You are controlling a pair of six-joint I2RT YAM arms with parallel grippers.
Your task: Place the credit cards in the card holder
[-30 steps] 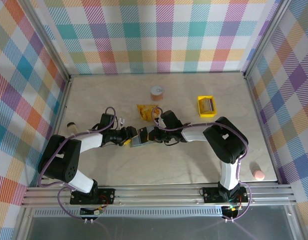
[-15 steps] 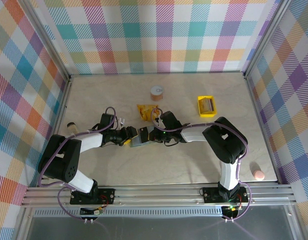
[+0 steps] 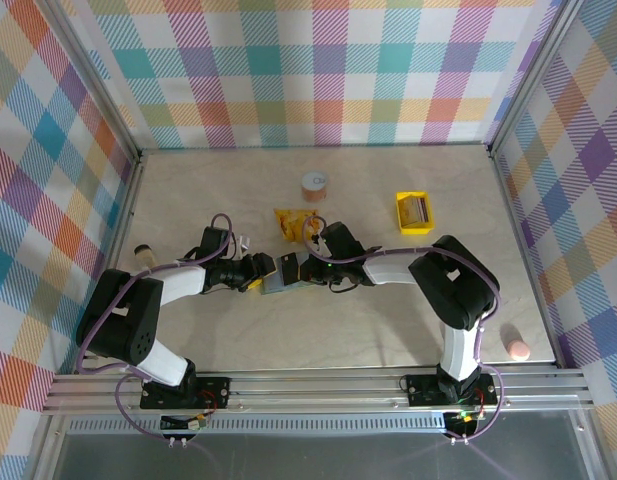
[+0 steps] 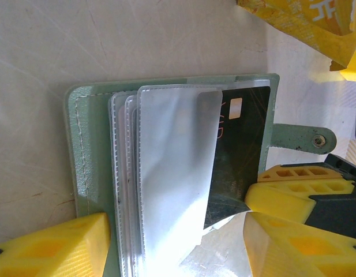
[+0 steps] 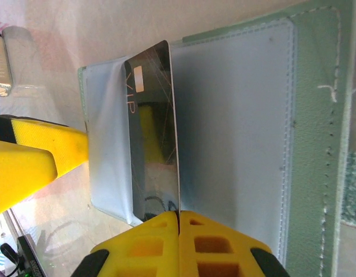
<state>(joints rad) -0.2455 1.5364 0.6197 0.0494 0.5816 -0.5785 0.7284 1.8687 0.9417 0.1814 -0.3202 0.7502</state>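
The sage-green card holder [image 4: 85, 156] lies open on the table, its clear plastic sleeves [image 4: 172, 173] fanned up. A dark credit card [image 4: 242, 144] marked VIP stands partly inside one sleeve. My right gripper [image 5: 179, 222] is shut on the near edge of that card [image 5: 152, 115], held edge-on against the holder's inner flap [image 5: 235, 115]. My left gripper [image 4: 178, 248] is open, one yellow finger at the holder's outer edge and the other past the sleeves. In the top view both grippers meet over the holder [image 3: 278, 285], left gripper [image 3: 265, 270] facing right gripper [image 3: 294, 270].
A crinkly orange-yellow snack packet [image 3: 291, 222] lies just behind the grippers. An orange cup [image 3: 315, 185] stands further back, and a yellow tray [image 3: 415, 212] sits at the back right. A small bottle [image 3: 142, 252] lies at the left wall.
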